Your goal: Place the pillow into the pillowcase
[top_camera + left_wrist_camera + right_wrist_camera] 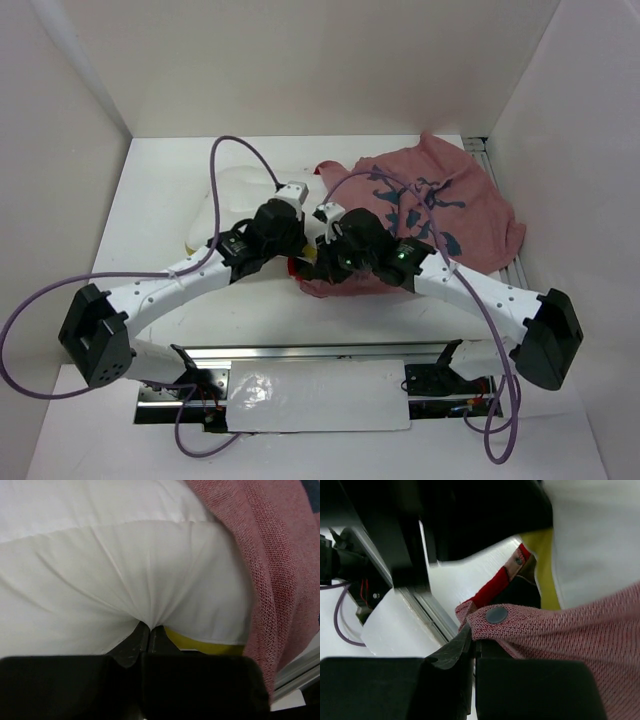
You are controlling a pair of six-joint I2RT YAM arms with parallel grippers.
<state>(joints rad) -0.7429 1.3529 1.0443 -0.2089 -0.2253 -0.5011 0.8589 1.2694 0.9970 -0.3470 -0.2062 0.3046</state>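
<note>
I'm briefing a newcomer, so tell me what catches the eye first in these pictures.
The faded pink-red cloth pillowcase with dark blue marks lies crumpled at the table's far right, overlapping the plump white pillow beside it. At mid-table, the left arm's fingers pinch the pillow's white cover, and the right arm's fingers pinch the pillowcase's edge.

Top view: I look down from above and behind the arm bases (95, 335), far enough to hold the whole table (150, 190). Left wrist view: I look along the left gripper (148, 632), very near the pillow (125, 570). Right wrist view: I look along the right gripper (472, 641), equally near the pillowcase (560, 630) hem. All three views share the spot where pillow meets pillowcase; the pillow's yellow edge (200, 645) shows in both wrist views.
</note>
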